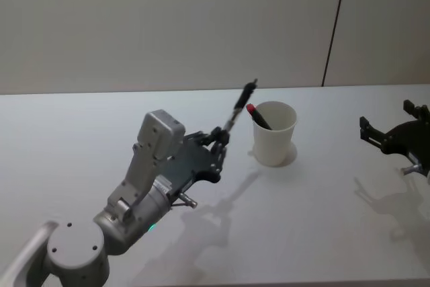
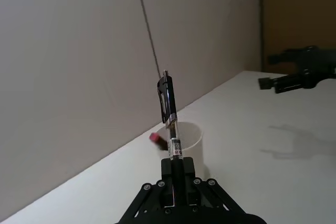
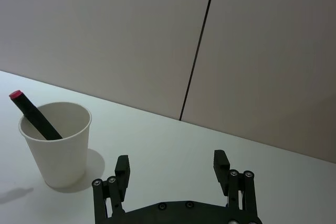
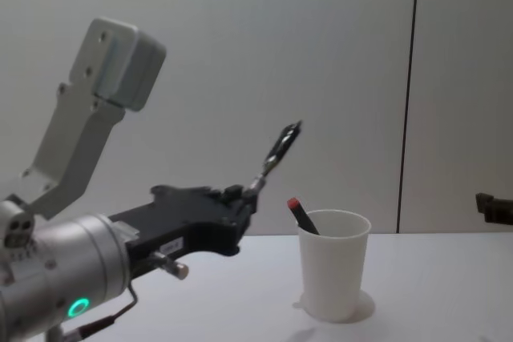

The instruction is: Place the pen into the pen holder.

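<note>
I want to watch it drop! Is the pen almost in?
Halfway. Pickup is done: the left pincer holds the pen up beside the pen holder, which has a red-capped marker inside. Still to do: move over it and let go. The right pincer sits open.

1. A white tabletop (image 1: 101, 126) spans the foreground, matte and smooth, with soft grey shadows lying on its near and right-hand parts.
2. A plain, pale grey wall (image 1: 168, 25) rises directly behind the tabletop's far edge.
3. A thin dark seam (image 1: 334, 31) runs down the wall to the tabletop on the right side, dividing the wall into two panels; it looks slightly slanted in the head view.
4. A dark marker with a red cap (image 1: 258, 117) leans tilted inside the pen holder (image 1: 274, 149), cap end up and poking just above the rim on the left side.
5. In the left wrist view, a darker brown panel (image 2: 299, 14) stands beyond the pale wall.
</note>
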### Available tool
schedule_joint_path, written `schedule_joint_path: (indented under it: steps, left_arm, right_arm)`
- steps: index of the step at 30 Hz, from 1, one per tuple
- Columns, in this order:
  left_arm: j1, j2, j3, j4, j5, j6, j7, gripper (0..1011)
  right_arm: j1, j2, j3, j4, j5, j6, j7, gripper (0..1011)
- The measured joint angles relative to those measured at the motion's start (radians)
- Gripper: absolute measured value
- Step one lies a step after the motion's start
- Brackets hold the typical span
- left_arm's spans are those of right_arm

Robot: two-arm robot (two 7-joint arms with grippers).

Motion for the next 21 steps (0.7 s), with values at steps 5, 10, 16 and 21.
schedule_joint_path:
  steps: [5, 10, 16, 21]
  left_arm:
    - [-0.028, -0.014, 0.005, 0.024, 0.021, -0.035, -0.074, 133]
    - [-0.055, -0.03, 0.013, 0.048, 0.049, -0.05, -0.124, 133]
    - [-0.091, -0.054, 0.024, 0.08, 0.086, -0.054, -0.175, 133]
    - [-0.115, -0.071, 0.032, 0.1, 0.118, -0.051, -0.201, 133]
  right_arm:
    - [0.0, 0.0, 0.0, 0.0, 0.0, 0.0, 0.0, 1002]
    - [0.0, 0.0, 0.0, 0.0, 0.0, 0.0, 0.0, 1002]
    - [0.0, 0.0, 0.0, 0.0, 0.0, 0.0, 0.0, 1002]
    - [0.0, 0.0, 0.0, 0.0, 0.0, 0.0, 0.0, 1002]
